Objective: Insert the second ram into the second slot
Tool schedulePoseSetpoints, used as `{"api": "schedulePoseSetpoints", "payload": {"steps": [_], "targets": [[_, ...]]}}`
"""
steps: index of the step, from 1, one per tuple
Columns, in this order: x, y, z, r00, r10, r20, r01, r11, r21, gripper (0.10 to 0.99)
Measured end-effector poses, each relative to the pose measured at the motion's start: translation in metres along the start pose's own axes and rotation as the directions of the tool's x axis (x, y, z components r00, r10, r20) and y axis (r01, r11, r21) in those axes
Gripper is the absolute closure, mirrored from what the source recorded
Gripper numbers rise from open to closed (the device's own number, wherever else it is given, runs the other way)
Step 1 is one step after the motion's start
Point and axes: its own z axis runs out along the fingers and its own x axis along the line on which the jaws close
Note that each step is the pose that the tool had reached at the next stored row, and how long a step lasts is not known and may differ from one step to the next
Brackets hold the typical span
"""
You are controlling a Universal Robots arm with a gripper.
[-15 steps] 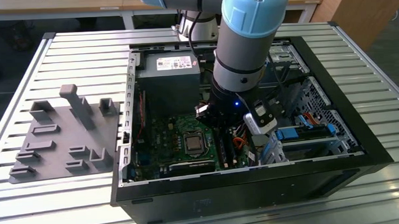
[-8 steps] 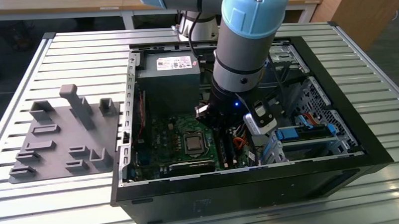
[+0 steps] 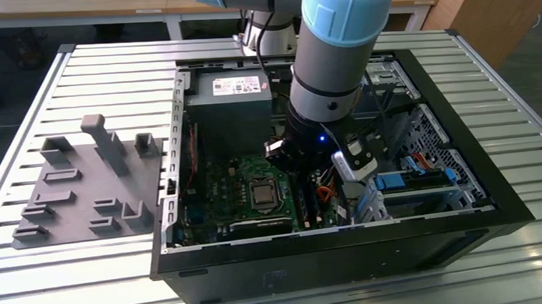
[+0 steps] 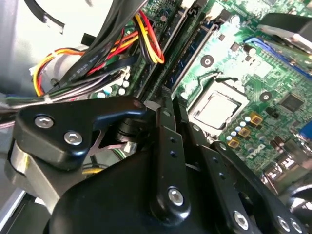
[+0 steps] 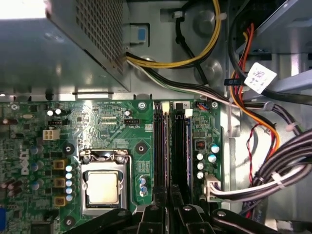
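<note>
black metal jaws slightly parted over long dark slots, glossy green motherboard

We see the computer case on the table, with the tray beside it on the exterior view's left.

Gripper: black linkage body fills the six o'clock half, fingers reaching toward twelve o'clock; they are slightly parted.
Motherboard: green, spread from one to four o'clock.
CPU socket: silver square, at three o'clock of the fingertips.
Memory slots: dark, long, running toward twelve o'clock.
Cable bundle: black, yellow, red, orange, at ten to eleven o'clock.
</note>
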Motion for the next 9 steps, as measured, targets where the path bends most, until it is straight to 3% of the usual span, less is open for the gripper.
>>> {"api": "schedulePoseSetpoints", "payload": {"steps": [3, 6, 7, 9], "targets": [[0.0002, 0.0002, -0.0064, 1.0, 0.0, 0.0, 0.0, 1.0, 0.0, 0.89], [0.0002, 0.0002, -0.0076, 1.0, 0.0, 0.0001, 0.0, 1.0, 0.0, 0.902], [0.0002, 0.0002, -0.0076, 1.0, 0.0, 0.0001, 0.0, 1.0, 0.0, 0.973], [0.0002, 0.0002, -0.0076, 1.0, 0.0, 0.0, 0.0, 1.0, 0.0, 0.984]]}}
